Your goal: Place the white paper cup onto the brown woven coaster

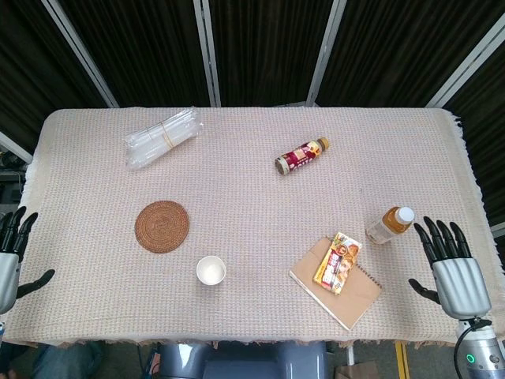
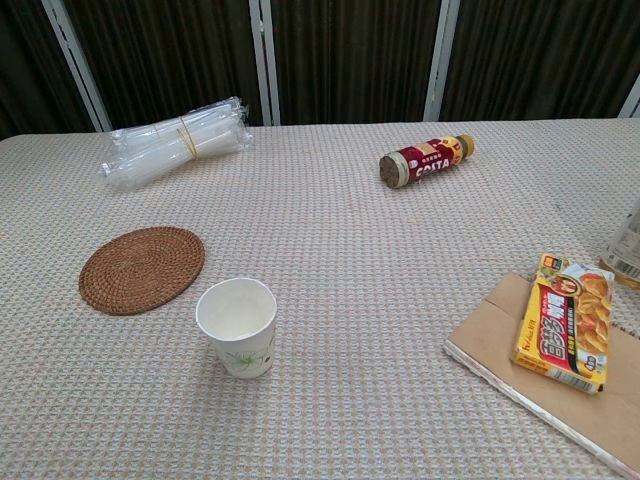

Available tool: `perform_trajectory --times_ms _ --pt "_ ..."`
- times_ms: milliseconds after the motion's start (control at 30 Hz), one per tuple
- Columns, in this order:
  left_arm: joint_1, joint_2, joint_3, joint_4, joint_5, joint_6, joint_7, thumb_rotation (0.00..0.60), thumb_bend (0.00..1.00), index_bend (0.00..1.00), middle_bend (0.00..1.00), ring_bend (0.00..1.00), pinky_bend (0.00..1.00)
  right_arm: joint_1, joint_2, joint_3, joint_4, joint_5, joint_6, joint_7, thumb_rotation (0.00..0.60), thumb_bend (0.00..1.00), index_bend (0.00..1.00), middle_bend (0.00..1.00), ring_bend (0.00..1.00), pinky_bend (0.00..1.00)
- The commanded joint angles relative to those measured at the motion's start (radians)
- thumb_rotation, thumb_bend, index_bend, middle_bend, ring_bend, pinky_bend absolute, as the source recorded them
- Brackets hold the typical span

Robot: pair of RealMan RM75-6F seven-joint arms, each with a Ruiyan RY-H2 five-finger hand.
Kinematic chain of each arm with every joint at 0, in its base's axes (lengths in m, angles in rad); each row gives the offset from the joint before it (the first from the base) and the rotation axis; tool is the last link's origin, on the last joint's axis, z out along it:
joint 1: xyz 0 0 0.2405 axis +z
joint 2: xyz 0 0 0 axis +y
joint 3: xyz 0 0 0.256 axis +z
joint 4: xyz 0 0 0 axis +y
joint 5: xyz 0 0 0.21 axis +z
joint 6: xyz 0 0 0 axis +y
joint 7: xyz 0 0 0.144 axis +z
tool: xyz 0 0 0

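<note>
My left hand [image 1: 12, 257] and right hand [image 1: 454, 264] spread, holding nothing | white paper cup [image 2: 237, 326] upright, just right of brown woven coaster [image 2: 142, 268] | risk: light empty cup tips or crushes if I squeeze hard

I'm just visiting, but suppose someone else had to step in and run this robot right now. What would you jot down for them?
Left hand: open, holding nothing, at the table's left edge.
Right hand: open, holding nothing, at the table's right edge.
Cup: upright on the cloth, near the front edge, apart from the coaster.
Coaster: bare, just left of the cup and slightly farther back.
Done: nothing yet; the cup is untouched.
Left: grasp the cup, lift it, set it on the coaster. The left hand looks the nearer one, so it is probably the better choice.
</note>
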Motion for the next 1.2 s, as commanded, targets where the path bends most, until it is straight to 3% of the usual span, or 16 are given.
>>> perform_trajectory --times_ms 33,267,400,533,800,1200 --pt "0.002 -0.001 -0.001 0.000 -0.002 0.001 0.005 0.600 0.03 0.00 0.00 0.00 0.00 -0.014 -0.009 0.020 0.019 0.013 -0.010 0.009 0.600 0.00 0.00 0.00 0.00 0.00" --pt "-0.009 -0.006 0.005 -0.006 0.000 -0.031 0.015 0.600 0.02 0.00 0.00 0.00 0.00 -0.025 -0.003 0.035 0.017 -0.004 -0.026 0.024 0.600 0.00 0.00 0.00 0.00 0.00" --pt "-0.073 0.010 0.038 -0.051 0.077 -0.141 -0.012 0.600 0.02 0.01 0.00 0.00 0.03 -0.027 -0.002 0.046 0.008 -0.012 -0.040 0.028 0.600 0.00 0.00 0.00 0.00 0.00" --pt "-0.174 -0.006 0.053 -0.073 0.194 -0.269 0.052 0.600 0.01 0.09 0.01 0.00 0.09 -0.025 -0.003 0.060 0.006 -0.012 -0.058 0.031 0.600 0.00 0.00 0.00 0.00 0.00" --pt "-0.377 -0.154 0.014 -0.014 0.279 -0.509 0.116 0.600 0.00 0.19 0.06 0.01 0.12 -0.028 -0.002 0.095 0.005 0.022 -0.090 0.017 0.600 0.00 0.00 0.00 0.00 0.00" --pt "-0.537 -0.343 -0.045 0.121 0.203 -0.707 0.264 0.600 0.00 0.21 0.06 0.05 0.19 -0.039 -0.005 0.145 0.026 0.079 -0.122 -0.001 0.600 0.00 0.00 0.00 0.00 0.00"
